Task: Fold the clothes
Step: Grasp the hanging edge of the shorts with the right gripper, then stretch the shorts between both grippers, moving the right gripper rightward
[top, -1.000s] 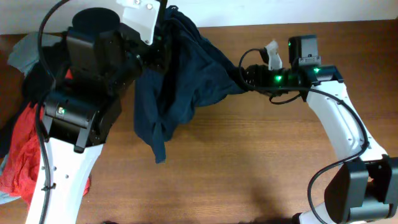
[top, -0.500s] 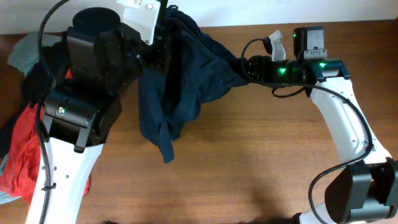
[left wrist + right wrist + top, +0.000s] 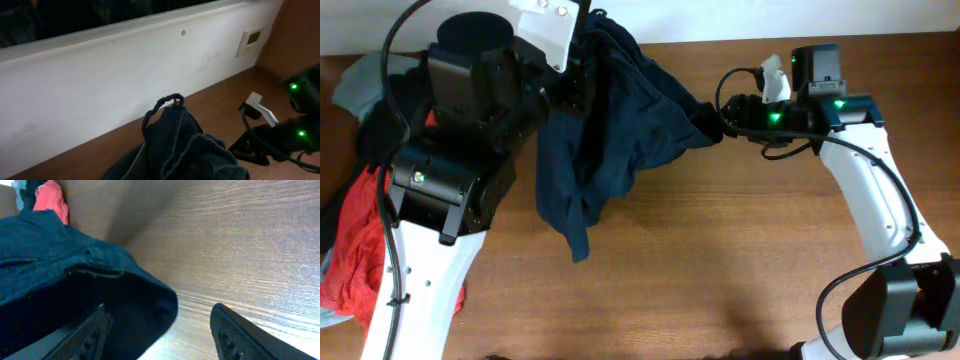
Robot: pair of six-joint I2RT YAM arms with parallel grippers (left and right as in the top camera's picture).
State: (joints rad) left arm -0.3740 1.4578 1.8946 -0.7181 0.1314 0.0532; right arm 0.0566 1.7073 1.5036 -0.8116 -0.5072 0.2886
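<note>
The clothes (image 3: 610,130), one large dark navy garment, hang bunched from my left gripper (image 3: 582,62) near the table's back edge and drape down to a tip (image 3: 575,248). In the left wrist view the bunch (image 3: 185,147) fills the bottom and covers the jaws, which are shut on it. My right gripper (image 3: 712,118) is at the garment's right edge. It stands open. A folded hem (image 3: 125,290) lies between its fingers (image 3: 85,335), close to the left one, with bare table by the right one.
A red shirt (image 3: 355,250), a black garment (image 3: 380,125) and a grey-blue cloth (image 3: 360,80) are heaped at the table's left edge. A white wall (image 3: 125,65) with a socket plate (image 3: 251,40) runs behind the table (image 3: 720,260).
My right gripper has shifted slightly right and toward the back, staying open. The garment's hanging tip swung right, then back. The left arm has not moved.
</note>
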